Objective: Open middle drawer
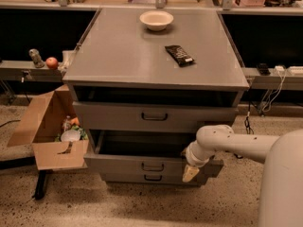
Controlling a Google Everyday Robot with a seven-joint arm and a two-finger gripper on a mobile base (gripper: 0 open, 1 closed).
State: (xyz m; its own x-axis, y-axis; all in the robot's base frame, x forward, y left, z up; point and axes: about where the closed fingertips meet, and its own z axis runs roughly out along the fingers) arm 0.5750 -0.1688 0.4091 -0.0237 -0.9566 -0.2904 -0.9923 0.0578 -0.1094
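Note:
The grey cabinet (142,56) has three drawers. The middle drawer (118,163) is pulled out toward me, its dark interior showing behind the front panel. Its small loop handle (152,167) is at the centre. The taller top drawer (109,116) is above it and the short bottom drawer (123,178) is below. My white arm (236,143) reaches in from the right. The gripper (191,172) hangs at the right end of the middle drawer's front panel, right of the handle.
A white bowl (156,19) and a dark snack bar (179,54) lie on the cabinet top. An open cardboard box (49,136) with items rests on a black-legged stand at left. An apple (51,62) sits on a low left shelf. Cables hang at right (265,98).

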